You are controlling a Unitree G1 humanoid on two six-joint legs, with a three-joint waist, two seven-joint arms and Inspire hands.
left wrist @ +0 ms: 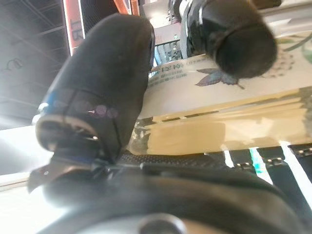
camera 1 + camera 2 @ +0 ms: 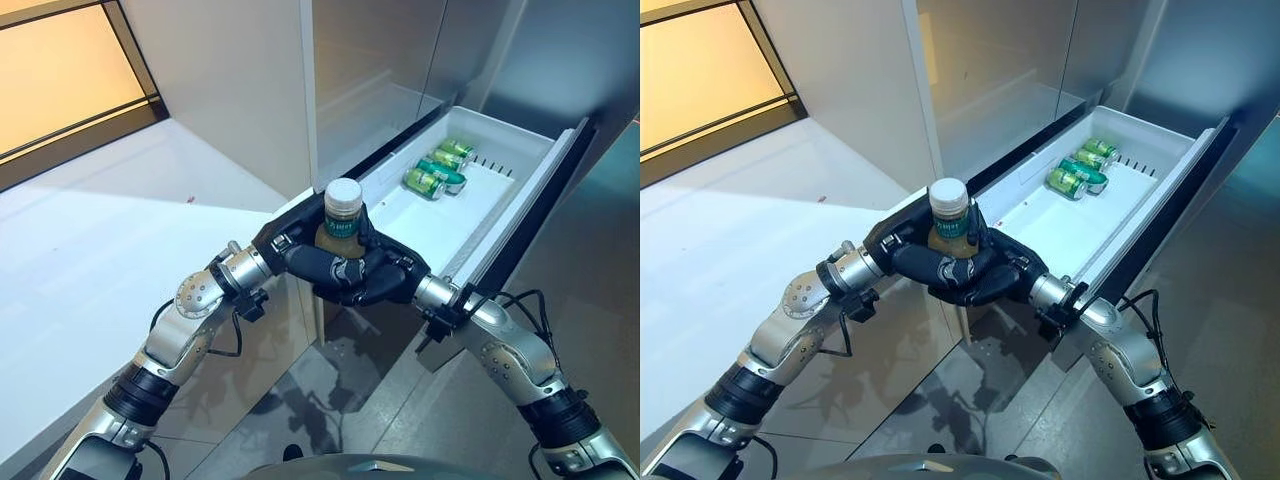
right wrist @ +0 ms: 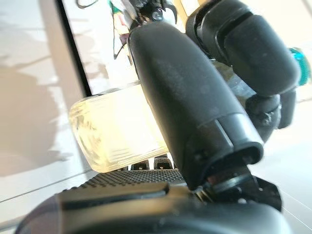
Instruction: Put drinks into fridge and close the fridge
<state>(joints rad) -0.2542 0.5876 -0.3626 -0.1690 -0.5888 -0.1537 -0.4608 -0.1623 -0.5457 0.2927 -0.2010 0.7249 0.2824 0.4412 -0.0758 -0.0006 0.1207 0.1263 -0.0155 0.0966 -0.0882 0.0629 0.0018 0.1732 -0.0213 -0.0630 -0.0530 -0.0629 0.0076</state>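
Note:
A bottle (image 2: 341,225) of amber drink with a white cap stands upright between both hands, just in front of the open fridge drawer (image 2: 430,225). My left hand (image 2: 292,250) is curled round its lower body, and my right hand is open against it. The left wrist view shows the bottle's label and amber body (image 1: 219,117) against the left hand's thumb (image 1: 105,92). The right wrist view shows the bottle's base (image 3: 117,134) behind the right hand's thumb (image 3: 185,97). Green cans (image 2: 437,168) lie at the far end of the white drawer.
The fridge's steel front (image 2: 400,60) rises behind the drawer. A white counter (image 2: 110,230) lies to the left, with a wooden panel (image 2: 60,70) beyond it. The tiled floor (image 2: 330,400) shows below the hands.

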